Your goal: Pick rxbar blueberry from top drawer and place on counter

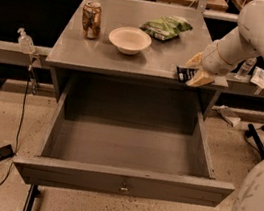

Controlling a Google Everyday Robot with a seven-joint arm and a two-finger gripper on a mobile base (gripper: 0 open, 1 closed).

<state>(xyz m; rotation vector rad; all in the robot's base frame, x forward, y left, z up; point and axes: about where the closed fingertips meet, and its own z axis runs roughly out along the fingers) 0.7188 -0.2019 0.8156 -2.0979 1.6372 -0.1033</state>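
Observation:
The top drawer (pixel 123 181) is pulled wide open, its inside bare, a small keyhole on its front panel. My gripper (pixel 195 70) is above the counter's (pixel 105 57) front right corner, shut on the rxbar blueberry (pixel 183 74), a dark navy wrapper with white print. The bar sticks out to the left of the tan fingers, just over the counter's edge. My white arm reaches in from the upper right.
On the counter stand a drink can (pixel 91 19) at the left, a white bowl (pixel 129 39) in the middle and a green chip bag (pixel 166 26) at the back right. A sanitizer bottle (pixel 24 41) sits on the left rail. Cables lie on the floor.

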